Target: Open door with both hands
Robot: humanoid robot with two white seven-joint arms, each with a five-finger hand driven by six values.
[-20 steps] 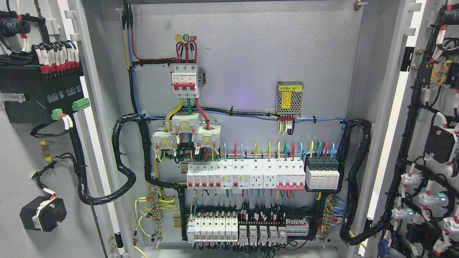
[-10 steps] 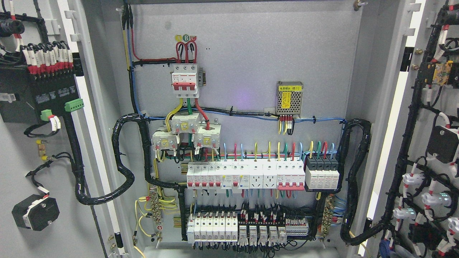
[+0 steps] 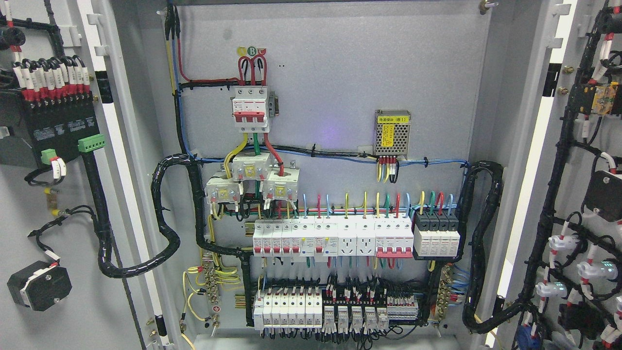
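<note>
Doors of the grey sheet-metal electrical cabinet stand swung wide: the left door leaf (image 3: pixel 29 204), carrying a black terminal module, lies left of the grey back panel (image 3: pixel 340 87), and the right door leaf (image 3: pixel 583 194), hung with black wiring looms, lies right of it. Compared with a second ago, both leaves have drifted further outward from the panel, the left more visibly. The white breaker row (image 3: pixel 333 238) on the panel is fully exposed. Neither robot hand is in view, so their condition cannot be told. Judgement: opening is essentially complete.
</note>
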